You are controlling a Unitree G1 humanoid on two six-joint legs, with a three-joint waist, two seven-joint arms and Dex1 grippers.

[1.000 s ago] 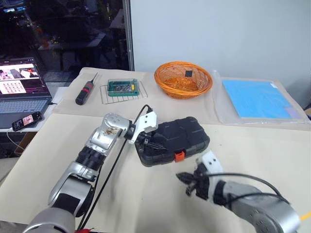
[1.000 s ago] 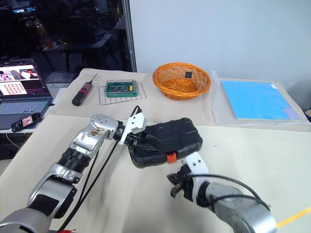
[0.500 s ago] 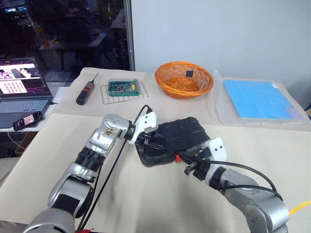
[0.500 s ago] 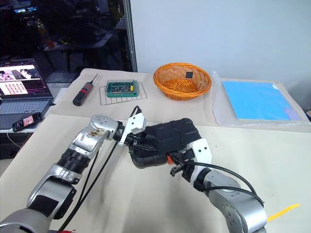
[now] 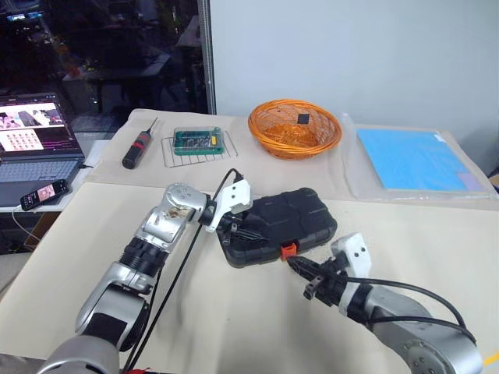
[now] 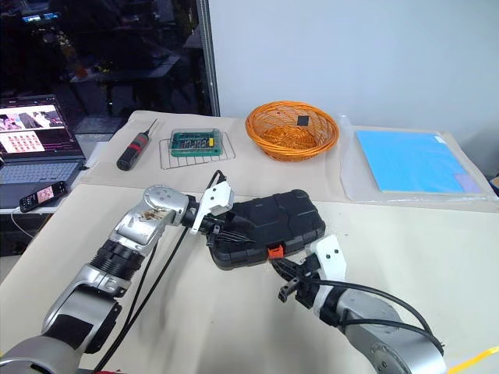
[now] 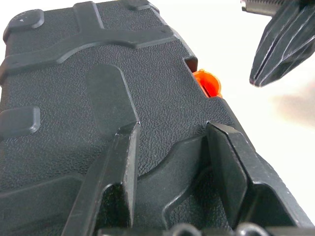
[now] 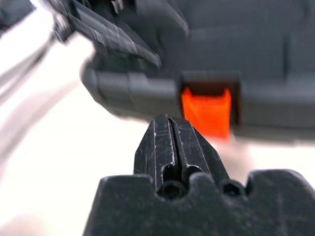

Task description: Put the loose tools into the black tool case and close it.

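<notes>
Latching — closing step, judged from the layout: the black tool case [image 5: 277, 227] lies shut on the worktop [image 5: 234, 327], no loose orange-and-black tools visible outside it, so loading appears done and only the small orange latch [image 5: 288, 250] remains to be secured

- Case: landmark item; ribbed shell up, latch on its near edge, facing the robot
- Left pincer [image 5: 231, 231]: at the case's left end, fingers partly spread and laid over the shell as the left wrist view shows; steadying rather than carrying the case, by the look of it
- Right pincer [image 5: 300, 269]: fingers pressed fully together, holding nothing; tips just beside the latch on its near side, contact not certain
- Behind the case, well apart: orange wicker basket [image 5: 295, 127], green box of bits [image 5: 196, 139], black-and-red-handled screwdriver [image 5: 137, 147]

Next move, as judged: the closed right tips press the latch home against the case while the left pincer braces the shell against sliding
</notes>
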